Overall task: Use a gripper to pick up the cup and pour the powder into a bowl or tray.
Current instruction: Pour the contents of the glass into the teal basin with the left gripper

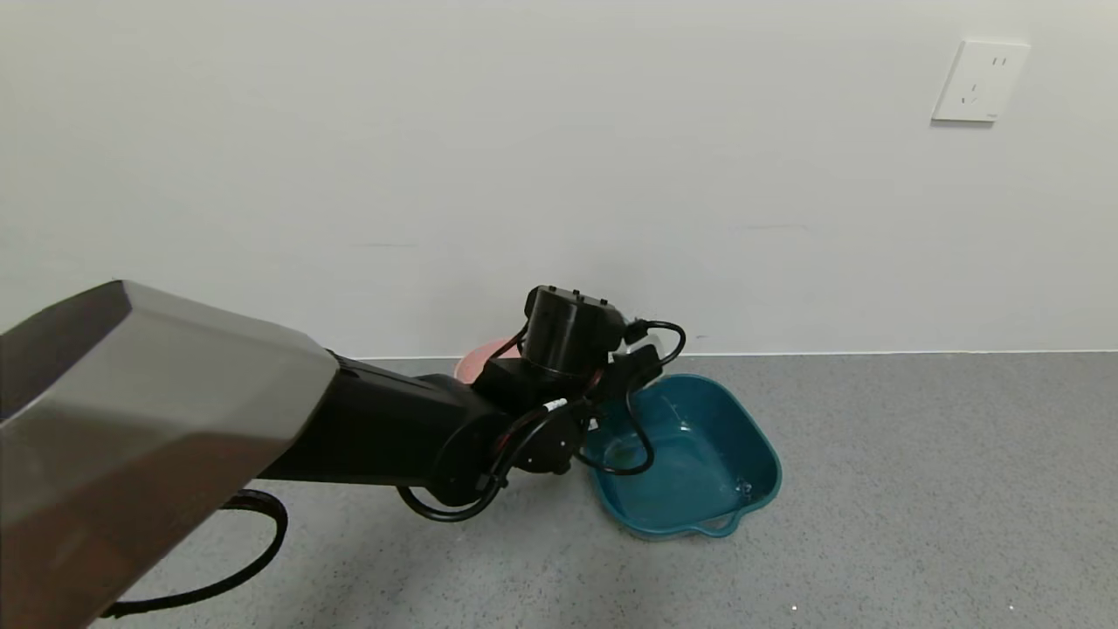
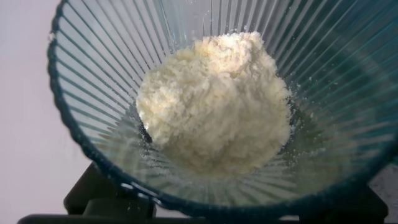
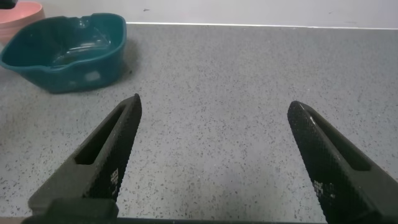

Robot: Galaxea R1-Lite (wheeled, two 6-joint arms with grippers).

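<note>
My left gripper (image 1: 622, 371) reaches out over the far-left rim of the dark teal tray (image 1: 769, 454) and is shut on the cup. In the head view its wrist block and cables hide the cup. The left wrist view looks straight into the ribbed pale blue-green cup (image 2: 93, 62). A clump of white powder (image 2: 214, 99) lies against the cup's inner wall. Black fingers (image 2: 93, 196) show beneath the rim. My right gripper (image 3: 214, 102) is open and empty, over the grey floor, well away from the tray (image 3: 62, 68).
A pink bowl (image 1: 480, 358) stands behind the left arm by the wall and also shows in the right wrist view (image 3: 18, 12). The grey speckled floor (image 1: 917, 489) stretches to the right of the tray. A white wall lies just behind.
</note>
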